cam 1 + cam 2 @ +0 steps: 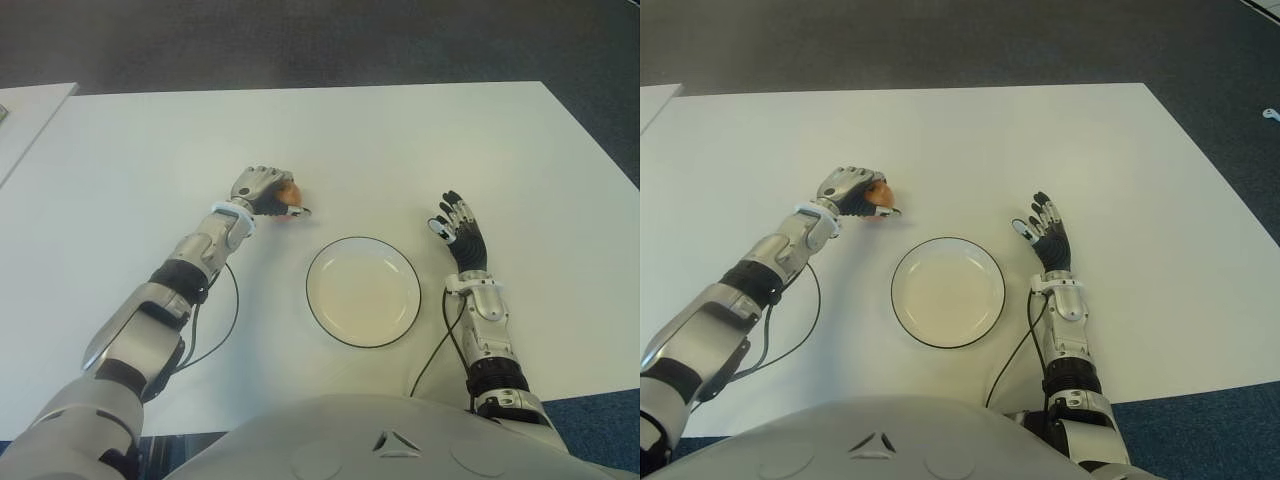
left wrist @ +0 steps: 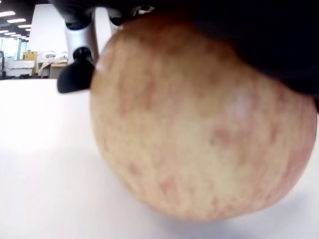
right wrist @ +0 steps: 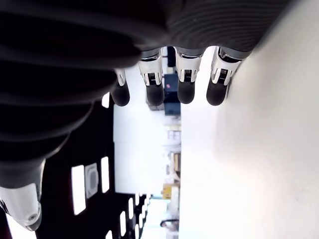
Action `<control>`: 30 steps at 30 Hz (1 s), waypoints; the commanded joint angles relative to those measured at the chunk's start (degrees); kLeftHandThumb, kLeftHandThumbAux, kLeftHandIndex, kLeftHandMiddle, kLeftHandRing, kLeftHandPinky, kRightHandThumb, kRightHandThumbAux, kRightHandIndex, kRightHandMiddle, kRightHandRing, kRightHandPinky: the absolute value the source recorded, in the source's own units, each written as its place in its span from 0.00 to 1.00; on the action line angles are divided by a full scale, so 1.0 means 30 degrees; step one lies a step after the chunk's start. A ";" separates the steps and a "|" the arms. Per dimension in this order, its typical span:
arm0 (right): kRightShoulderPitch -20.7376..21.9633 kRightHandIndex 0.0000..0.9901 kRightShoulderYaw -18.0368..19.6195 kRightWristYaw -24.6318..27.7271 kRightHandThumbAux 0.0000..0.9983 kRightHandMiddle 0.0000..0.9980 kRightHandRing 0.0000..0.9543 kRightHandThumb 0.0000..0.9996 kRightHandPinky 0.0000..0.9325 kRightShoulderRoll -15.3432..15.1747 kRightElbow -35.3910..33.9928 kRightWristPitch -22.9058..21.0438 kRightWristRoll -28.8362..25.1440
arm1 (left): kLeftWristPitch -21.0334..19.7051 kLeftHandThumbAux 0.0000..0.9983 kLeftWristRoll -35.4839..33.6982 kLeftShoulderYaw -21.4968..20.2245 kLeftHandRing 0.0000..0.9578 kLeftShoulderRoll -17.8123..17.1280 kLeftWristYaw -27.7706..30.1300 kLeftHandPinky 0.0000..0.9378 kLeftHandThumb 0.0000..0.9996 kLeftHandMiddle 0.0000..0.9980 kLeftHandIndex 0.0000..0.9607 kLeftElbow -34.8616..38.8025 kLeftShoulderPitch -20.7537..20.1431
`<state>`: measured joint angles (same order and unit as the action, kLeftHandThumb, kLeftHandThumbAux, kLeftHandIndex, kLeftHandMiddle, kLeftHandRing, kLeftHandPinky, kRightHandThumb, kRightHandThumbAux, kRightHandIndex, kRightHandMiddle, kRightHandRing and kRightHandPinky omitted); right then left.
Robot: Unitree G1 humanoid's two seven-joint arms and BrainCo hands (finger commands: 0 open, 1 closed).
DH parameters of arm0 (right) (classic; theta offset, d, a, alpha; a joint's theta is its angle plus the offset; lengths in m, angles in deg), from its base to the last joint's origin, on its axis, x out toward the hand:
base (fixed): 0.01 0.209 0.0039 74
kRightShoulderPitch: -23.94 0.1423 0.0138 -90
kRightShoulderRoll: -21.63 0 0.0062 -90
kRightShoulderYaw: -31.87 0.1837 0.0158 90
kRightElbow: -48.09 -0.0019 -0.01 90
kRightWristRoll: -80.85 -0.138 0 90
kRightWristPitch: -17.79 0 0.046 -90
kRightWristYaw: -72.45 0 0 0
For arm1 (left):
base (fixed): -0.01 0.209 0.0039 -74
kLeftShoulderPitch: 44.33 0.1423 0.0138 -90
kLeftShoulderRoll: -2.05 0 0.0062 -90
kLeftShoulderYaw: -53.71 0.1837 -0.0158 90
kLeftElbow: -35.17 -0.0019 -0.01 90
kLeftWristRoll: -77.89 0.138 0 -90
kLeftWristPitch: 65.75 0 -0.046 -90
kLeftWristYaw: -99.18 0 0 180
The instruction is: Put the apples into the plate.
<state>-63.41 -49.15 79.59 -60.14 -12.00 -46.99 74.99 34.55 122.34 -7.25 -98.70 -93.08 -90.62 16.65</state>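
Note:
A yellow-red streaked apple (image 1: pixel 289 194) sits on the white table (image 1: pixel 420 150), up and to the left of the plate (image 1: pixel 363 292). My left hand (image 1: pixel 268 192) is curled over it, fingers wrapped around its top and sides. In the left wrist view the apple (image 2: pixel 199 124) fills the picture, its underside close to the table. The plate is round, cream-white with a dark rim, and holds nothing. My right hand (image 1: pixel 459 230) shows to the right of the plate, fingers (image 3: pixel 184 82) straight and spread, holding nothing.
A black cable (image 1: pixel 215 330) loops on the table beside my left forearm, and another cable (image 1: pixel 440 345) runs beside my right forearm. A second white surface (image 1: pixel 25 115) stands at the far left. Dark carpet lies beyond the table's far edge.

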 commanded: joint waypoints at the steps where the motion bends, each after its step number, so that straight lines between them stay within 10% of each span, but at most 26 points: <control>1: -0.1222 0.00 -0.0106 -0.0273 0.57 0.00 0.00 0.11 0.00 0.0588 0.1346 -0.0782 0.0115 | -0.1057 0.70 -0.0240 -0.1627 0.88 -0.1086 0.1265 0.84 0.75 0.86 0.46 0.4849 0.0711; 18: -0.1309 0.00 -0.0318 -0.0337 0.55 0.00 0.00 0.11 0.00 0.0705 0.1254 -0.0836 0.0289 | -0.1752 0.70 0.0190 -0.3062 0.88 -0.1627 0.3505 0.83 0.75 0.86 0.46 1.0347 0.2339; 30: -0.1381 0.00 -0.0380 -0.0391 0.56 0.00 0.00 0.10 0.00 0.0763 0.1264 -0.0696 0.0381 | -0.2939 0.70 0.1933 -0.1705 0.85 0.0154 0.4602 0.42 0.76 0.88 0.46 1.3386 0.3868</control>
<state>-63.76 -49.75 78.48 -59.47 -11.62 -46.53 76.05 26.53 126.43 -14.04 -100.07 -80.18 -52.97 26.72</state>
